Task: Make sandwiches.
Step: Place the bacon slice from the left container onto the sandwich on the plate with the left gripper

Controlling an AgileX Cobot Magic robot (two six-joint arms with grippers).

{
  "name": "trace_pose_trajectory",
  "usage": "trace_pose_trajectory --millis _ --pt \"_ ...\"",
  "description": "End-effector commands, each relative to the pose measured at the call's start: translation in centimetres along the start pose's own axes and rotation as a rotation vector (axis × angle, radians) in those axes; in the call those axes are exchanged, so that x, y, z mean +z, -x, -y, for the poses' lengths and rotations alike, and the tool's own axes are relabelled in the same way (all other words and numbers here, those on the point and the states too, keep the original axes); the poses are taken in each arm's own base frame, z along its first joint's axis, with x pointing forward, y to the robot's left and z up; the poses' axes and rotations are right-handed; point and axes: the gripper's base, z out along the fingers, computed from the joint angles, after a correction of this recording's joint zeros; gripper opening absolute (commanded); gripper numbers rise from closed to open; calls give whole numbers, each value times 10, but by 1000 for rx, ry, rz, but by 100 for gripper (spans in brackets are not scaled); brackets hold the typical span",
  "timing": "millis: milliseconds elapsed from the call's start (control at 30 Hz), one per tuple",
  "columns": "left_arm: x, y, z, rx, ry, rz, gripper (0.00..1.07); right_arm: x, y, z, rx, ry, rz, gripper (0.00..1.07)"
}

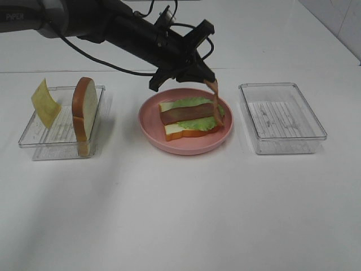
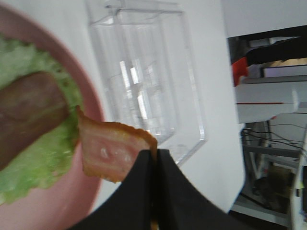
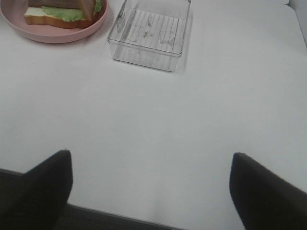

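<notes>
Exterior high view: left gripper (image 1: 204, 78) clamped on a meat strip (image 1: 215, 100) dangling over the stack (image 1: 181, 131) on the plate (image 1: 181, 148), right gripper (image 3: 151, 165) agape and idle; next, likely, lay it flat beside the first strip (image 1: 186, 114).

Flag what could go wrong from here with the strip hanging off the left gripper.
1. The left gripper pinches only one end of the hanging meat strip. It dangles over the right edge of the pink plate, so on release it may land partly off the lettuce or across the rim.
2. Lowering the limp strip could nudge the meat strip already laid out of line.
</notes>
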Motion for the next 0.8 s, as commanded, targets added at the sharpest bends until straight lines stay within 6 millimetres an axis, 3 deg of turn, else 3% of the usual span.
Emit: trace_pose_trajectory --millis 33,233,533,667,700,733,767,800 --pt "1 -2 -8 18 106 -21 0 -4 -3 -1 -8 -6 36 87" --pt "-1 0 -21 47 253 1 0 -4 -3 -1 -8 -6 36 87" --pt "13 -10 -16 135 298 -8 0 -4 -3 -1 -8 -6 36 87" --pt "18 -14 -14 189 353 4 9 -4 -3 -1 -8 -6 36 87" --pt "18 -15 -15 183 388 13 17 -4 -3 -1 -8 -6 36 87" --pt "18 -15 -15 183 388 13 17 -4 -3 -1 -8 -6 36 87" --pt "17 -15 -17 170 419 18 31 -4 -3 -1 -8 -6 36 87" --pt "17 -15 -17 170 419 18 31 -4 -3 -1 -8 -6 36 87"
